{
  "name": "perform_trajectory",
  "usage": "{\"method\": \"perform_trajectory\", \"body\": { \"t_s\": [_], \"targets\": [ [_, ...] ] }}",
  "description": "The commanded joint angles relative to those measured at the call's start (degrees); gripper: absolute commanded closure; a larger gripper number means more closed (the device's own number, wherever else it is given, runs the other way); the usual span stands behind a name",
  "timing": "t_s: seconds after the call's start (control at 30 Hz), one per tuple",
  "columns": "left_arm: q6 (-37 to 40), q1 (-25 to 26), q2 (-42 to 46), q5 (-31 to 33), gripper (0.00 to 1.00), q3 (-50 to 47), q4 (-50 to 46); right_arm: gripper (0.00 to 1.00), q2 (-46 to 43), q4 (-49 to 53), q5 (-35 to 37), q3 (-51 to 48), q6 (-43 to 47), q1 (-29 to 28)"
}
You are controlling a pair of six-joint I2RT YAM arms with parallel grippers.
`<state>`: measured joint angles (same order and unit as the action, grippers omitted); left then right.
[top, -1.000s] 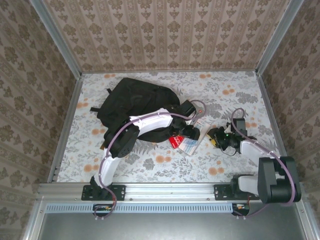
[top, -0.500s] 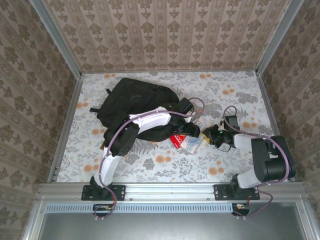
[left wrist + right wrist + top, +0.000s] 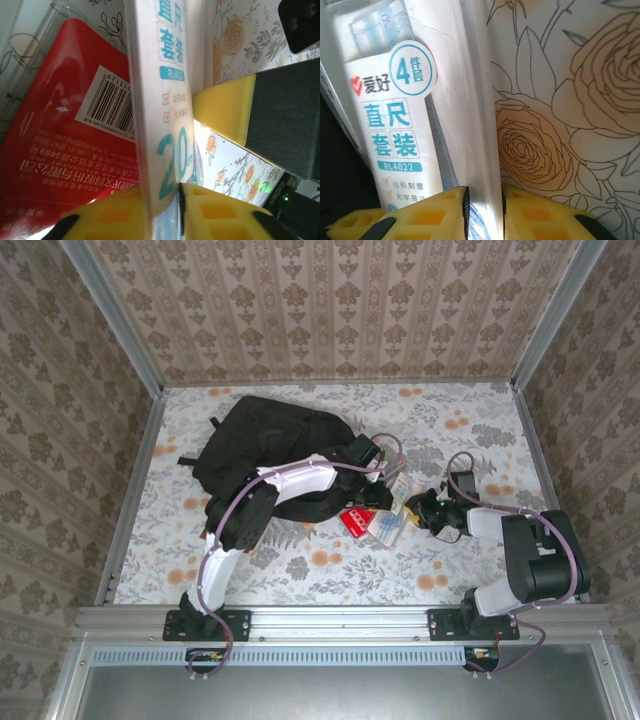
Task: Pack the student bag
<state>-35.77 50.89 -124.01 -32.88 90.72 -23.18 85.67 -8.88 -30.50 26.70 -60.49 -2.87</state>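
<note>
The left claw (image 3: 162, 195) and right claw (image 3: 484, 196) both clamp 1 ruler pack (image 3: 395, 135), probably to steady it for the student bag (image 3: 265, 440) lying toward the bench's (image 3: 450, 570) far-left corner.

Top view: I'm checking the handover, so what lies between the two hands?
The ruler set pack bridges the left hand and the right hand in the top view; each wrist view shows it pinched in that hand.

Damask-papered walls (image 3: 340, 300) enclose a floral-patterned table (image 3: 300, 575) — evenly lit.
</note>
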Motion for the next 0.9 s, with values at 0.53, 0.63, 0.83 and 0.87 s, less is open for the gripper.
{"method": "perform_trajectory", "body": {
  "t_s": [0.53, 0.63, 0.83, 0.87],
  "targets": [
    [-1.94, -1.30, 11.31, 1.11, 1.00, -0.98, -1.50, 0.18, -23.87, 27.40, 14.62, 7.65, 11.12, -1.70],
    [-3.85, -2.41, 15.01, -0.06, 1.00, -1.96, 0.29, 0.08, -31.57, 29.54, 15.71, 8.24, 11.54, -1.61],
    [-6.45, -5.14, 23.01, -3.11, 1.00, -4.20, 4.00, 0.07, -38.48, 23.13, 8.60, 8.12, 8.22, -0.44],
    [-7.03, -5.63, 24.06, -3.57, 1.00, -4.90, 4.92, 0.08, -38.36, 20.64, 6.22, 8.00, 7.21, -0.23]
  ]
}}
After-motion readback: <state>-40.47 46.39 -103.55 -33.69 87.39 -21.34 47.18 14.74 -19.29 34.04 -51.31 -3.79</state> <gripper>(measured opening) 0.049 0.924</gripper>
